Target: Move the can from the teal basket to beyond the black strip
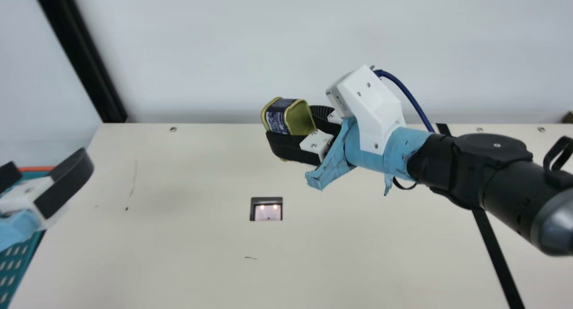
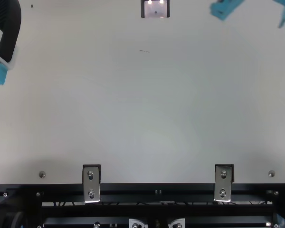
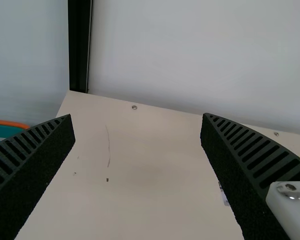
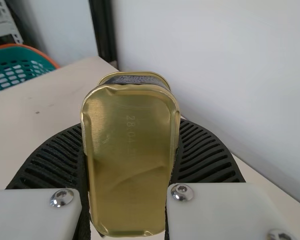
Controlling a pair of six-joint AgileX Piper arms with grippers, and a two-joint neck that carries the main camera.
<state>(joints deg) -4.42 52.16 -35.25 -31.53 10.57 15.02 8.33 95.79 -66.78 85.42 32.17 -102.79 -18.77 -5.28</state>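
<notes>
1. nearest the camera in the main view, the right arm (image 1: 506, 179) comes in from the right edge, black at its thick end, wrapped in blue tape (image 1: 403, 148) near the wrist, with a white mount (image 1: 376, 112) and a dark blue cable (image 1: 409, 96) on top.
2. the right gripper (image 1: 290, 126) is closed on the can (image 1: 286, 116); in the right wrist view both ribbed fingers press against the can's sides.
3. the can is gold with a dark label and rounded corners. it is held tilted, near the far edge of the table (image 1: 179, 255) as the main view has it, on the basket's side of the black strip (image 1: 497, 259).
4. the left gripper (image 1: 48, 162) is at the left edge of the main view, in front of part of the teal basket (image 1: 13, 266). its jaws stand wide apart.
5. the teal basket has an orange rim and slotted sides, and is cut off by the view's edge.
6. the black strip slants across the table and passes beneath the right arm.
7. a recessed panel (image 1: 267, 212) with two lights sits in the tabletop; a pale wall (image 1: 201, 53) and a black post (image 1: 83, 53) rise behind.
</notes>
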